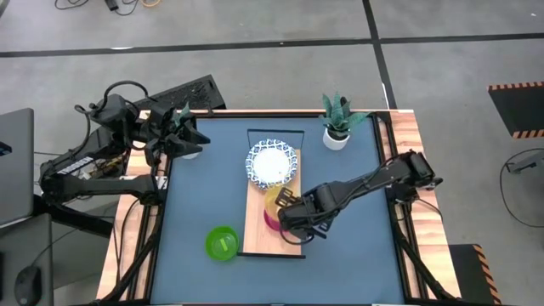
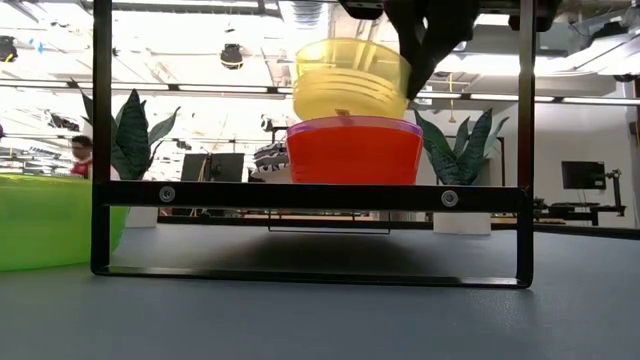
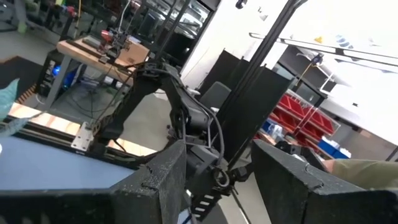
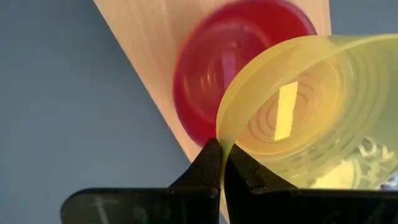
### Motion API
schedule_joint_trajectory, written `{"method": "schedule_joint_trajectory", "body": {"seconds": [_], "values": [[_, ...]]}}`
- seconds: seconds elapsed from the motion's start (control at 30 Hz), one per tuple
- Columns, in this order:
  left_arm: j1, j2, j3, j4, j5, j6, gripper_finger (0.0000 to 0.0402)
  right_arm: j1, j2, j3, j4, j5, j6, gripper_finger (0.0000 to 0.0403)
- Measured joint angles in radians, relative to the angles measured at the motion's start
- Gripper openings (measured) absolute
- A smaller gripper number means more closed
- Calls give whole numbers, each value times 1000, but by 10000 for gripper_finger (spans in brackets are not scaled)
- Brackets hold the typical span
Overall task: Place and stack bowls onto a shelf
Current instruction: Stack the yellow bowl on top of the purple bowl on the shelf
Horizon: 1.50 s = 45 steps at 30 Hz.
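Note:
The light-wood shelf [image 1: 257, 212] stands on a black frame [image 2: 300, 195]. Two white blue-rimmed bowls [image 1: 272, 161] sit on its far end. A red bowl [image 2: 355, 152] sits on its near half, a purple rim [image 2: 350, 123] showing at its top. My right gripper [image 1: 289, 208] is over the red bowl, shut on a yellow bowl [image 2: 350, 75]. A green bowl [image 1: 223, 243] rests on the blue table left of the shelf. My left gripper [image 3: 217, 186] is open and empty at the table's far left corner. My right gripper pinches the yellow bowl's rim [image 4: 219, 134], one finger inside the bowl and one outside. The fingers [image 4: 208, 165] come from above, slanting from the table's right. The bowl is tilted right over the red bowl [image 4: 217, 68]. I cannot tell whether its base touches the red bowl.
A potted plant [image 1: 338, 123] stands at the far right of the table and another [image 1: 183, 136] at the far left, by my left gripper. A laptop [image 1: 13, 166] lies off the table's left. There is open blue tabletop right of the shelf [image 1: 348, 221].

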Motion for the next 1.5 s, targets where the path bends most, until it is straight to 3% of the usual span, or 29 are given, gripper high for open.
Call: {"method": "schedule_joint_trajectory", "body": {"seconds": [0.97, 1.27, 1.5], "values": [[0, 0, 0, -53, -11, 11, 167, 20, 2, -15, 20, -86, -16, 22], [0, 0, 0, -53, -11, 11, 167, 12, 2, -15, 20, -87, -14, 41], [0, 0, 0, -53, -11, 11, 167, -7, 2, -15, 22, -84, 61, 45]]}}
